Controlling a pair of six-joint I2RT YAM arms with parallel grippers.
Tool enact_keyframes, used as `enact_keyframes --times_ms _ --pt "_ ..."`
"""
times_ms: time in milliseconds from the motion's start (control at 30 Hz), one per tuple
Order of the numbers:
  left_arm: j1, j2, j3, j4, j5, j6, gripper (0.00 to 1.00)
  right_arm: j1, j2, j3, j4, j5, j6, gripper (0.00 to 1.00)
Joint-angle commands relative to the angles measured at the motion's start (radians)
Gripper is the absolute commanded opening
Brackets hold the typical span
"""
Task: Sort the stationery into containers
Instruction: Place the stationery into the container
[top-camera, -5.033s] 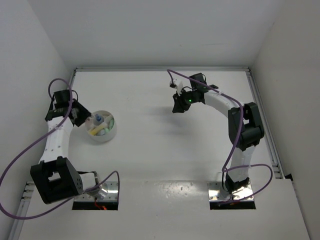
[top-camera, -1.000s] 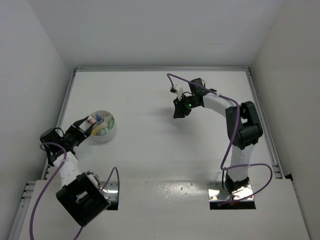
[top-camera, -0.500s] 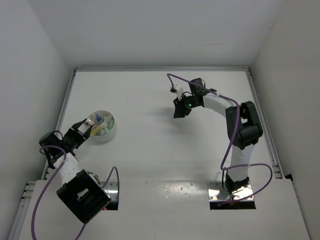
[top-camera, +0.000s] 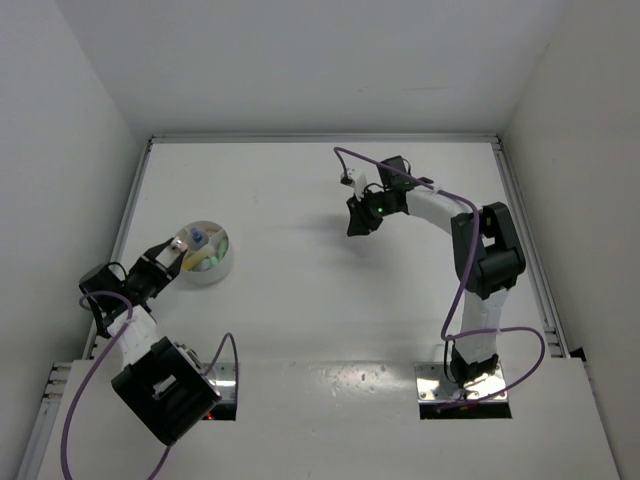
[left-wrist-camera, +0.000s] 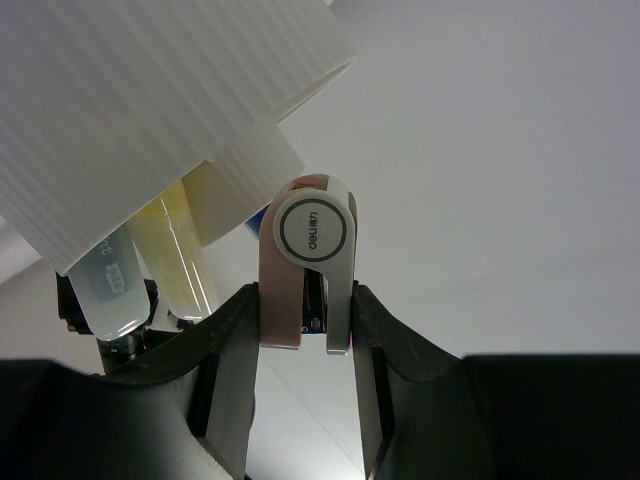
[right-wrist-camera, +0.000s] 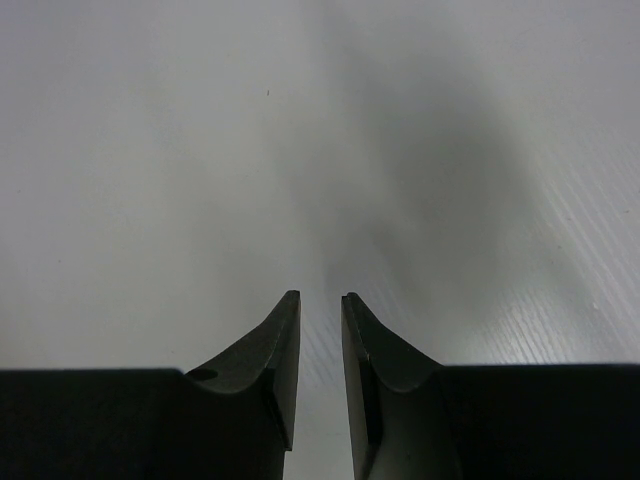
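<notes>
The white bowl stands at the left of the table and holds several items, among them a blue-tipped piece and a yellow marker. My left gripper reaches in from the lower left to the bowl's left rim. It is shut on a small pink-and-white staple remover. In the left wrist view the staple remover sits between the fingers. The bowl's ribbed wall is at upper left, with a yellow marker and a clear one beside it. My right gripper hangs over bare table, empty, its jaws a narrow gap apart.
Raised rails run along the table's left, back and right edges. White walls rise behind them. Both arm bases stand at the near edge. Purple cables loop beside each arm.
Since five seconds ago my left arm has swung from the bowl's upper left to its lower left. In the last second nothing has visibly moved. The right arm has shifted only slightly.
</notes>
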Motion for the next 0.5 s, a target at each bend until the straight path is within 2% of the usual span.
enact_keyframes --times_ms 0,467 --pt "0.014 -0.001 -0.003 0.062 0.022 -0.130 0.07 -0.003 0.003 0.026 0.024 -0.010 0.006 0.23" --pt "0.004 0.009 -0.012 0.042 0.022 -0.107 0.13 -0.003 0.012 0.026 0.024 -0.010 0.006 0.23"
